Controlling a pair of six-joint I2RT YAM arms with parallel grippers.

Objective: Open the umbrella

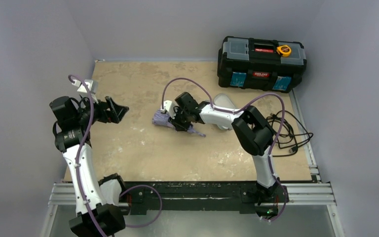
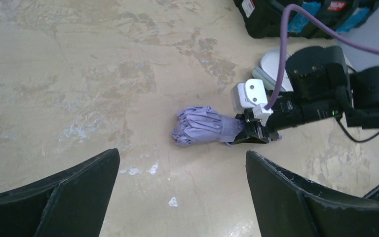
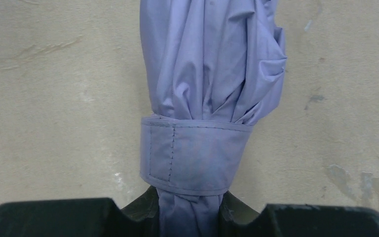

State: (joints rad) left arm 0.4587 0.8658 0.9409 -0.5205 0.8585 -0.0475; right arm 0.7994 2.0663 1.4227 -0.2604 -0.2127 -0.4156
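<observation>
The folded umbrella (image 1: 164, 119) lies near the middle of the desk (image 1: 128, 153), its strap (image 3: 195, 155) wrapped round the canopy. The right end effector (image 3: 190, 219) pinches the bundle just behind that strap, jaws narrow on the cloth. The left end effector (image 2: 182, 192) hangs wide and empty, well apart. The steadying grasp seems in hand; next, the strap likely needs peeling loose

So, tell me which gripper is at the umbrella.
The right gripper: it is closed on the folded lavender umbrella. The left gripper hangs wide open, well apart from it.
</observation>
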